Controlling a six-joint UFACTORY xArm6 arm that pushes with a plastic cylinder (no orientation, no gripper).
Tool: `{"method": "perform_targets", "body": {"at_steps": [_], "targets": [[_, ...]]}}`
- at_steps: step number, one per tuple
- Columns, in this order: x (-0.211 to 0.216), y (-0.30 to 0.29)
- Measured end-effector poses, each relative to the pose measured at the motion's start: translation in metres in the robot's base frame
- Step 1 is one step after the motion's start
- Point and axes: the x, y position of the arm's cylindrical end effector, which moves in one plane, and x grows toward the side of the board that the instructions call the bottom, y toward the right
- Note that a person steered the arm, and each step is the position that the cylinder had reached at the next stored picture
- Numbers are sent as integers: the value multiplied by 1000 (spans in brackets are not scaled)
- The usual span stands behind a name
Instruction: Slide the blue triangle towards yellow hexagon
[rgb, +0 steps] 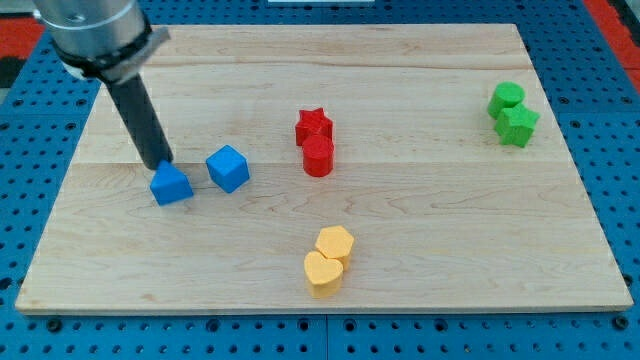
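Blue triangle (172, 186) touching my tip (163, 165), at its lower right

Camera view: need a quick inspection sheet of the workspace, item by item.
Surface: light wooden board, flat, on a blue pegboard.
Job's things: blue triangle at the view's left; yellow hexagon at bottom centre, touching a yellow heart.
Clutter: blue cube just right of the triangle, apart from it; red star against a red cylinder; two green blocks together at the view's upper right.
Gripper: none fitted; my tip sits at the triangle's upper-left edge, seemingly touching it.
Cables: nothing seen.
Surroundings: red patches at the top corners beyond the pegboard.
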Motion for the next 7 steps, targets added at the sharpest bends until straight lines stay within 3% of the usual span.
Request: {"method": "perform_targets", "body": {"at_steps": [1,3,5,6,7], "targets": [[38,13],[68,6],[109,-45],[113,-69],[91,-79]]}}
